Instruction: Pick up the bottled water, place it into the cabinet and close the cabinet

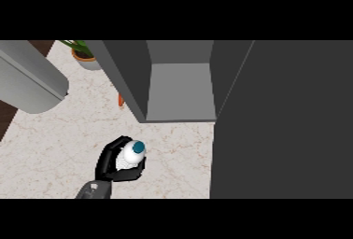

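Head view, looking steeply down: one grey forearm came in from the lower edge at the left, ending in a black hand [114, 161] held above the pale marble worktop [48, 144]. Its fingers [110, 148] were curled round one bottle [131, 154], white with a blue cap facing up, just in front of the cabinet. One dark grey cabinet [127, 74] stood ahead with its door [283, 121] swung open at the right; its visible shelf [180, 91] was bare. One potted plant [84, 55] sat at the top left. A large grey rounded form [31, 79] filled the left edge.
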You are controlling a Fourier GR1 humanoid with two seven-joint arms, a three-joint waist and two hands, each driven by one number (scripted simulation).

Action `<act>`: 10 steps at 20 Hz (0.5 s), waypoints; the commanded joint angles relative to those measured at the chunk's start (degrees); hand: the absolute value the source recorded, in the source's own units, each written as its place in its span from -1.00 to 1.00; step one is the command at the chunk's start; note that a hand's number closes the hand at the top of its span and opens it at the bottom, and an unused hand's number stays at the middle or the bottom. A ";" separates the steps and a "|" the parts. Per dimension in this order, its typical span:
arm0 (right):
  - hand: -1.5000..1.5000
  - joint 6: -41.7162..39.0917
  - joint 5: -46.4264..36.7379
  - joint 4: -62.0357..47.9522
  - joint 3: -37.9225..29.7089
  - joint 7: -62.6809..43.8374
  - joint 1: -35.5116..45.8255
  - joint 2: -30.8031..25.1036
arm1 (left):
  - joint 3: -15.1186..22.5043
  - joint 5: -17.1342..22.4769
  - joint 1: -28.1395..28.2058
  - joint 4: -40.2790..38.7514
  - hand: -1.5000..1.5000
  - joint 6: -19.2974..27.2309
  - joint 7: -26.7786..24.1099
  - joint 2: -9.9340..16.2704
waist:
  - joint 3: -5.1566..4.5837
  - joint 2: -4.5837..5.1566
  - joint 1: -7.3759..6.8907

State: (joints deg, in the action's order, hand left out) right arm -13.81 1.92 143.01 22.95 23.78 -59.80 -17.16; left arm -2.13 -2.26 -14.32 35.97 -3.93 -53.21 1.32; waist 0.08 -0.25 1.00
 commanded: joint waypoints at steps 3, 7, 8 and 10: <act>-1.00 0.63 3.05 6.86 -2.02 -4.60 0.73 -1.43 | 12.68 10.73 -2.21 7.55 1.00 6.21 9.05 -1.28 | -0.09 0.01 -0.28; -1.00 0.46 3.72 9.67 -2.85 -2.81 -2.55 -2.26 | 14.52 14.17 -4.11 14.32 1.00 11.07 16.04 -1.30 | -0.07 -0.12 -0.20; -1.00 0.01 4.80 9.66 -2.64 -4.15 -1.31 -2.59 | 15.22 14.09 -6.43 13.98 1.00 11.45 18.71 -1.30 | -0.08 0.07 -0.29; -1.00 0.83 3.67 8.92 -2.70 -4.48 -0.52 -2.00 | 22.02 18.18 -6.86 16.98 1.00 17.86 21.89 -1.31 | -0.12 0.12 0.09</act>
State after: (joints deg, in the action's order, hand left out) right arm -13.60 2.29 143.09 21.31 24.11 -59.42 -18.24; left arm 13.38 11.35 -19.01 48.29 7.31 -37.80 0.12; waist -0.01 -0.23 1.01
